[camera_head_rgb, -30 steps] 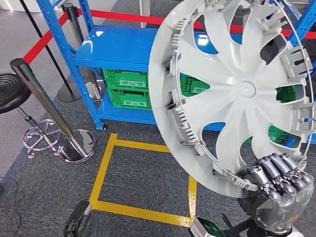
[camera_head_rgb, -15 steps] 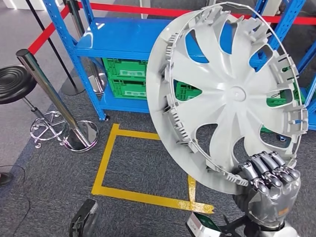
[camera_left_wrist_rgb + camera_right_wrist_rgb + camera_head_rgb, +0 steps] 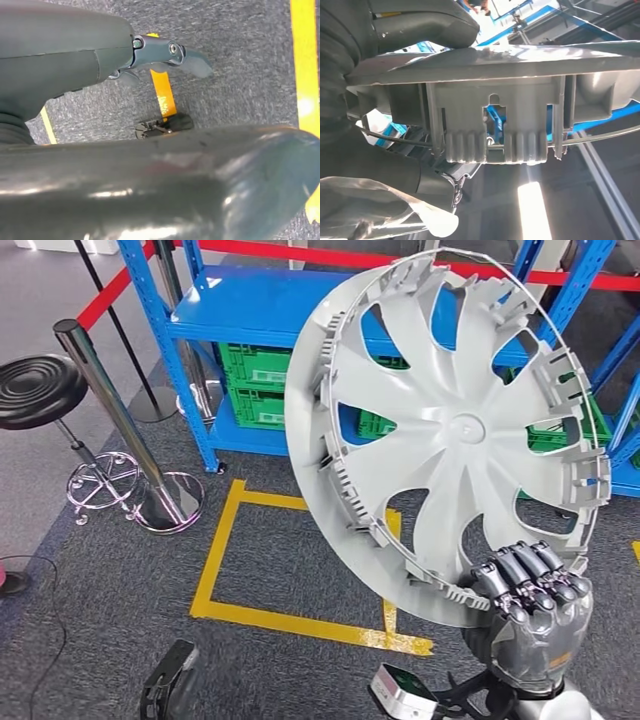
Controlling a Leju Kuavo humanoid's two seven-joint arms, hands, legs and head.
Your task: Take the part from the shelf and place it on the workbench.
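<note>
gripping the rim of the grey wheel cover (image 3: 453, 430) at lower right of the head view, the right hand (image 3: 532, 615) holds it on edge, ribbed inner face toward the camera. left hand (image 3: 166, 52): state cannot be told.

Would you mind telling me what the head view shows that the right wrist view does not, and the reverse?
Head view alone: the whole grey wheel cover held upright, the blue shelf with green crates, the yellow floor tape and a black stool. Right wrist view alone: the cover's ribbed rim clip and wire ring close up. Both: the right hand gripping the cover's rim.
</note>
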